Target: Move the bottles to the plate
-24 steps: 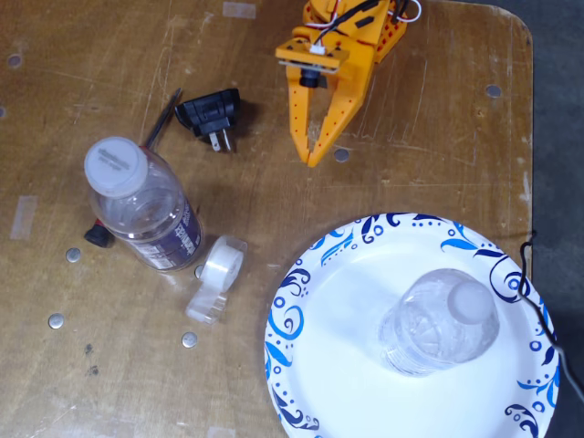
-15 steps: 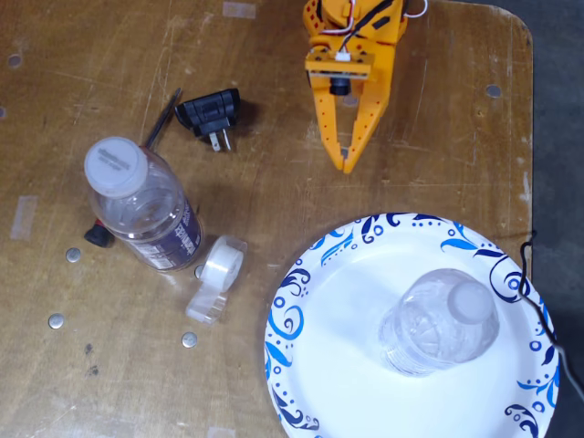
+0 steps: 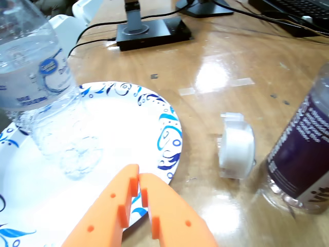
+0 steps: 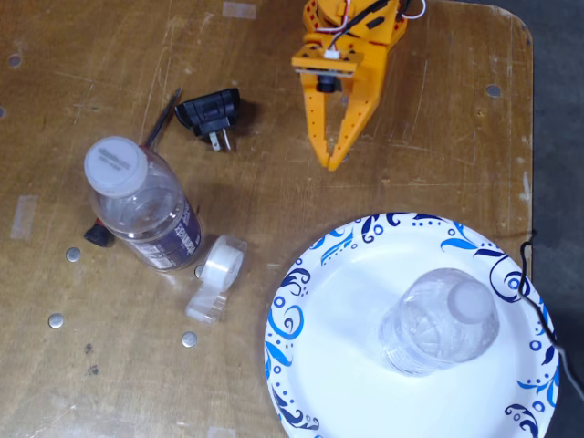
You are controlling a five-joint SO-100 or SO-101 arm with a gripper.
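Fixed view, left to right: dark-label bottle (image 4: 146, 205) upright on the table (image 4: 82, 82), well apart from the plate; tape roll (image 4: 216, 276) just beside it. Orange claw (image 4: 333, 161), tips together and empty, over bare wood near the plate (image 4: 301, 301). Crinkled bottle (image 4: 443, 324) stands on the plate, right of centre.

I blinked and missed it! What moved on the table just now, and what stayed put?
Only the orange gripper moved: in the fixed view it swung right, then back a little left, shut and holding nothing. The crinkled bottle stayed standing on the plate. The dark-label bottle, tape roll and black plug stayed on the table.
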